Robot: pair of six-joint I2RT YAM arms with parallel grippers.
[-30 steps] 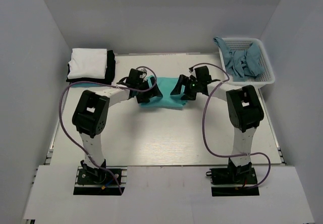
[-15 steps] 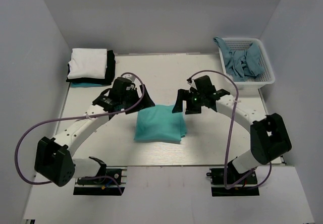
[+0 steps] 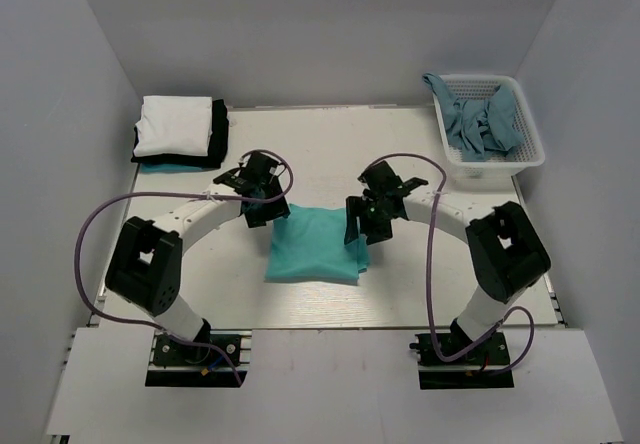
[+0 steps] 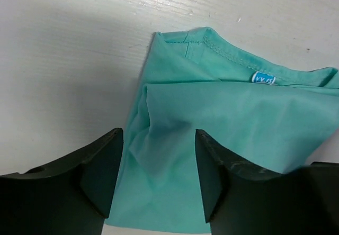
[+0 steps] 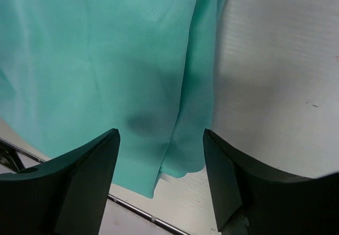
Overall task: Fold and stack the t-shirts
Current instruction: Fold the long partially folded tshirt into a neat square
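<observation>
The turquoise-green t-shirt (image 3: 313,246) lies folded into a rectangle at the table's middle. My left gripper (image 3: 262,209) is open and empty just above its far left corner. In the left wrist view the shirt (image 4: 222,124) shows its collar and small blue neck label (image 4: 263,78), with my gripper (image 4: 159,155) over its left edge. My right gripper (image 3: 362,226) is open and empty above the right edge. The right wrist view shows the shirt's layered edge (image 5: 106,60) under my gripper (image 5: 161,155). A white folded shirt (image 3: 175,124) tops a black one (image 3: 219,129) and a teal one (image 3: 160,167) at the far left.
A white lattice basket (image 3: 492,167) stands at the far right and holds crumpled grey-blue cloth (image 3: 480,119). Grey walls close in the table on three sides. A metal rail (image 5: 132,209) runs along the table's near edge.
A second ago both grippers were open at the shirt bunched at the far side. It now lies spread nearer, both grippers are still open, and they have drawn in over its far corners.
</observation>
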